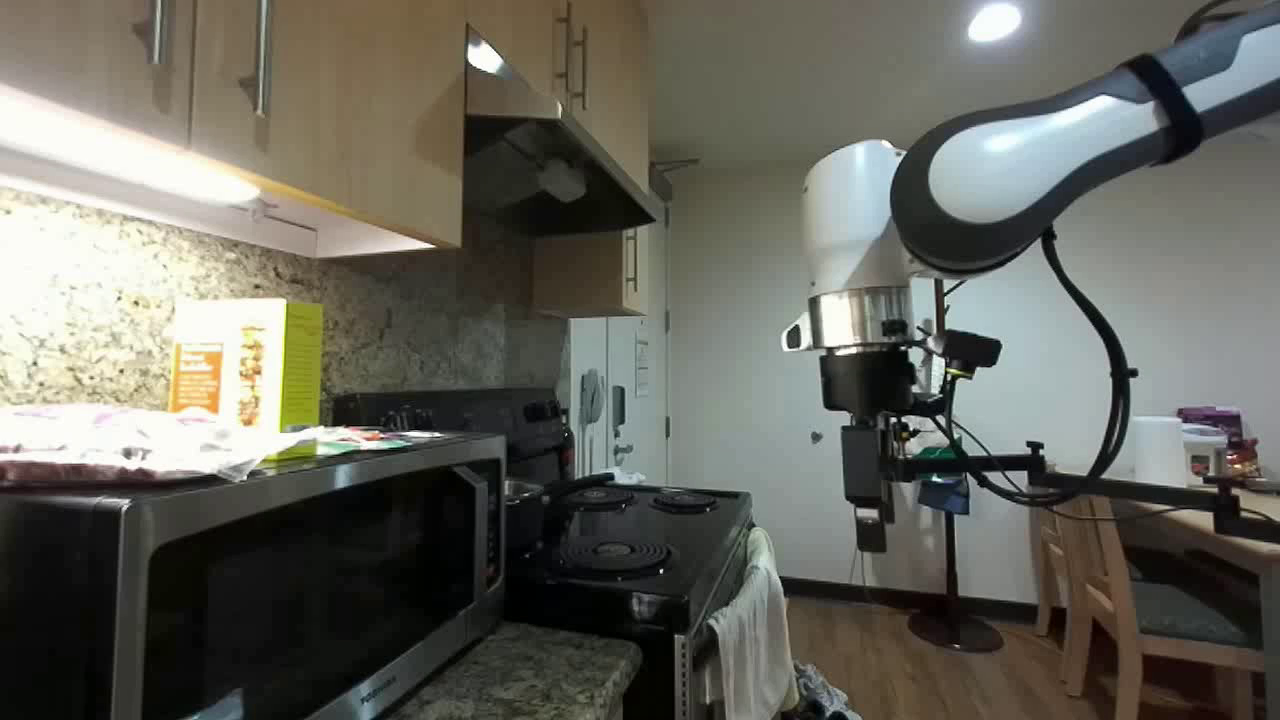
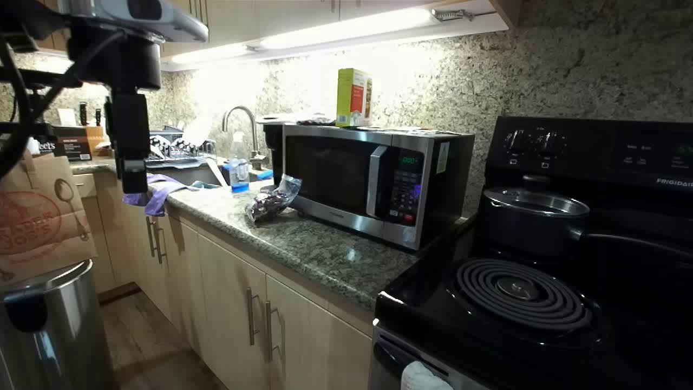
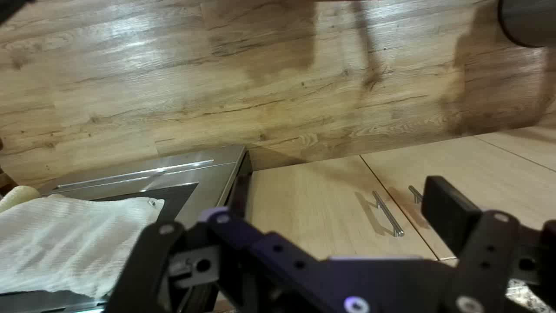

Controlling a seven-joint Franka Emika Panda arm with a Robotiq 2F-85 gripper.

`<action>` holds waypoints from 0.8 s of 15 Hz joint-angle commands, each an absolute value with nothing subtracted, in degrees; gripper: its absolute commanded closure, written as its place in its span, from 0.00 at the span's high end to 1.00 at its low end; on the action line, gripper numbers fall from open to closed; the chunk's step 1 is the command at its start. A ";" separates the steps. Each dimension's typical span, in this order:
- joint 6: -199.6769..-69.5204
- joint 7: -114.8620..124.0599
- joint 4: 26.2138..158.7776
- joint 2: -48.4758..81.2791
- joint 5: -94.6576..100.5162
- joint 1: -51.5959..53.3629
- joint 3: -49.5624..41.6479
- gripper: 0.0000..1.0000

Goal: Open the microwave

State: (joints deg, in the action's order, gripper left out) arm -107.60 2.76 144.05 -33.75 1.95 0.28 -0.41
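Note:
The microwave (image 1: 310, 590) is a boxy stainless-steel appliance with a dark glass window. It stands on the granite counter, and it also shows in an exterior view (image 2: 327, 173) with its door shut. Its silver upright handle (image 2: 375, 181) is beside the lit control panel (image 2: 407, 189). My gripper (image 1: 868, 535) hangs pointing down, in the air in front of the counter and apart from the microwave; it also shows in an exterior view (image 2: 133, 173). In the wrist view the gripper (image 3: 343, 204) has its fingers wide apart with nothing between them. The microwave is out of the wrist view.
A black stove (image 2: 503, 346) with a lidded pot (image 2: 533, 225) adjoins the counter. A box (image 2: 354, 97) stands on the microwave. A plastic bag (image 2: 273, 200) lies before its door. Cabinet handles (image 3: 388, 213) stick out below the counter. A trash can (image 2: 54, 330) stands on the floor.

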 commanded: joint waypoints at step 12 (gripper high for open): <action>-107.93 3.68 143.46 -34.06 3.44 -0.46 0.93 1.00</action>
State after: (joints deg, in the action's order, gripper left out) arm -107.60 2.86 144.05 -33.75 2.36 0.21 -0.28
